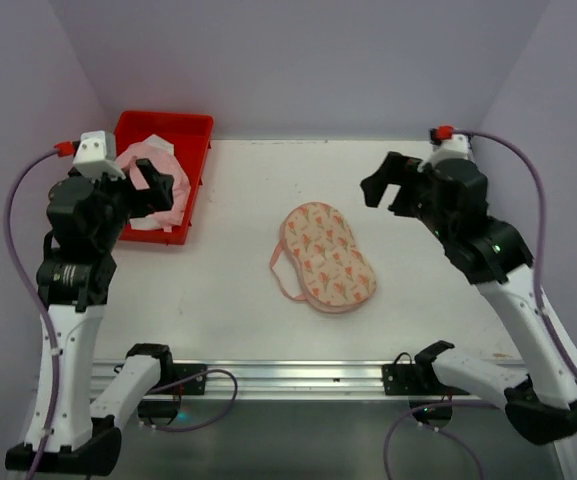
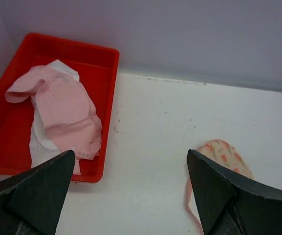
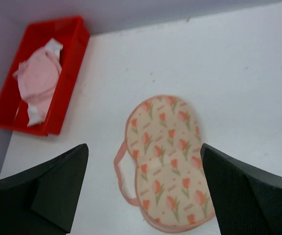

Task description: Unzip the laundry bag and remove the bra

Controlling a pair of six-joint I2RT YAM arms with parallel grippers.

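Note:
The laundry bag, a peanut-shaped cream pouch with orange tulip print and a pink edge, lies flat in the middle of the white table, a pink loop at its left side. The left wrist view catches only one end of the laundry bag, while the whole laundry bag shows in the right wrist view. A pale pink cloth lies in the red tray at the back left, apart from the bag. My left gripper hangs open over the tray's near end. My right gripper is open above the table, right of the bag. Neither holds anything.
Purple walls close in the table at the back and both sides. The red tray stands against the back-left corner with the pink cloth and a white cloth inside. A metal rail runs along the near edge.

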